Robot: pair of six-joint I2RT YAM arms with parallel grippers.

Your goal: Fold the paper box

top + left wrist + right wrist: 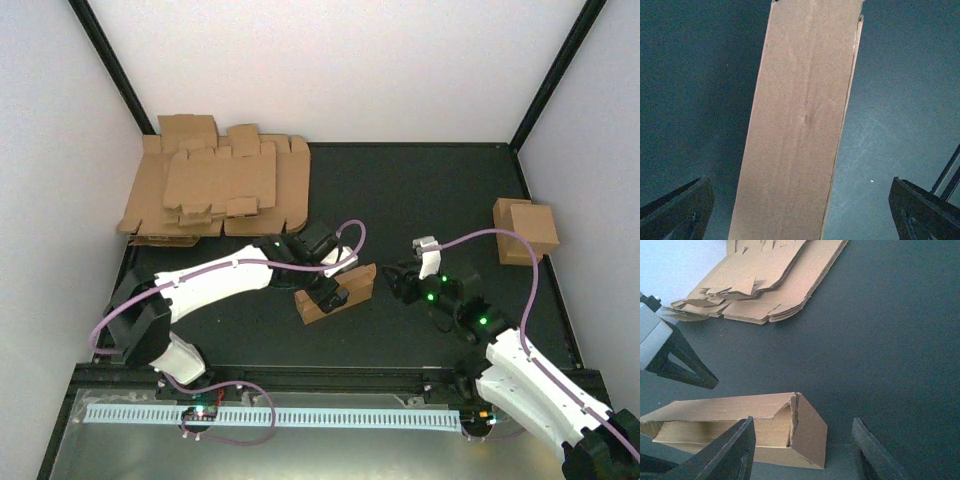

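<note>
The left gripper is hovering over the paper box, fingers spread wide, the right gripper sitting at its right end, fingers apart.

Soft, even light falls from above: the white walls glow bright, and the black tabletop lies dim with faint shadows. Wrist views are bluish; the box looks slightly soft.

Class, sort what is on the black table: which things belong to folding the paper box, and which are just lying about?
Job:
partly folded brown cardboard box

Lying about:
pile of flat brown cardboard blanks
assembled brown cardboard box by the right wall
</note>
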